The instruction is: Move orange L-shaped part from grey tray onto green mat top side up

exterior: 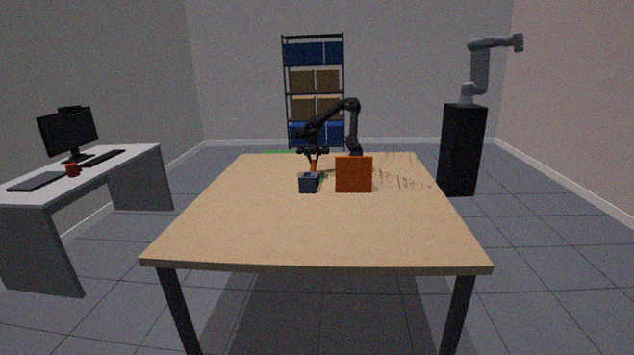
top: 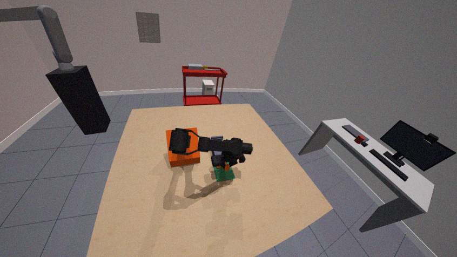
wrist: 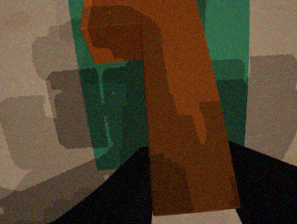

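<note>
My gripper (top: 225, 163) (exterior: 312, 156) (wrist: 183, 153) is shut on the straight end of the orange L-shaped part (top: 227, 166) (exterior: 312, 165) (wrist: 178, 70). The part hangs from the fingers with its L-shaped end lowest, above the green mat (top: 224, 174) (wrist: 227, 8). In the wrist view the part covers the mat's middle and casts a shadow on it, so it is still off the mat. The grey tray (top: 215, 154) (exterior: 309, 183) stands beside the mat, mostly hidden under the arm in the top view.
The arm's orange base block (top: 183, 157) (exterior: 353, 172) stands on the wooden table (top: 197, 210) next to the tray. A black pedestal with a grey arm (top: 78, 99), a red cart (top: 202, 84) and a desk with a monitor (top: 383, 166) stand off the table.
</note>
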Tool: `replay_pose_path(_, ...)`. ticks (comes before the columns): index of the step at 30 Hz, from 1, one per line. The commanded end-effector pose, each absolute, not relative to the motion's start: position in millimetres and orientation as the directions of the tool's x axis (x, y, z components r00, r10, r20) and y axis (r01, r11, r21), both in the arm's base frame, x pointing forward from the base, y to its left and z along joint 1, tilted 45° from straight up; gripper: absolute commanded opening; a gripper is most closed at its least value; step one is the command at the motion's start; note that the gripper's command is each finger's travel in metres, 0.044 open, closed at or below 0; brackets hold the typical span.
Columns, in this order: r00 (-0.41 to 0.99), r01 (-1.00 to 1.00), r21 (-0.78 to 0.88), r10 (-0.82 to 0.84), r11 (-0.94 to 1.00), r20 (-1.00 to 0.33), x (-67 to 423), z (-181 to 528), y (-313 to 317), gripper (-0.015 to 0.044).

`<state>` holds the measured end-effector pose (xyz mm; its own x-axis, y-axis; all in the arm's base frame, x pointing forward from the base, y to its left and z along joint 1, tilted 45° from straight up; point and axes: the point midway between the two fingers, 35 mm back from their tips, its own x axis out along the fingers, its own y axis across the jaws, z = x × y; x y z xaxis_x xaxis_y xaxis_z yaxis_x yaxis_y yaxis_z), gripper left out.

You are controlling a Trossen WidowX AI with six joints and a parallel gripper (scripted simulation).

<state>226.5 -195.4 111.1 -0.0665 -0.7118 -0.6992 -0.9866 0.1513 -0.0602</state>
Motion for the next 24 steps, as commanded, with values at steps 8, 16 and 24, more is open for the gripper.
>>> replay_pose_path(8, -0.068, -0.987, -0.058, -0.711, 0.151, -0.7, 225.9, 110.0, -195.5, 0.0)
replay_pose_path(16, -0.068, -0.987, -0.058, -0.711, 0.151, -0.7, 225.9, 110.0, -195.5, 0.021)
replay_pose_path(24, -0.067, -0.987, -0.055, -0.702, 0.149, -0.709, 234.1, 149.5, -152.2, 0.04)
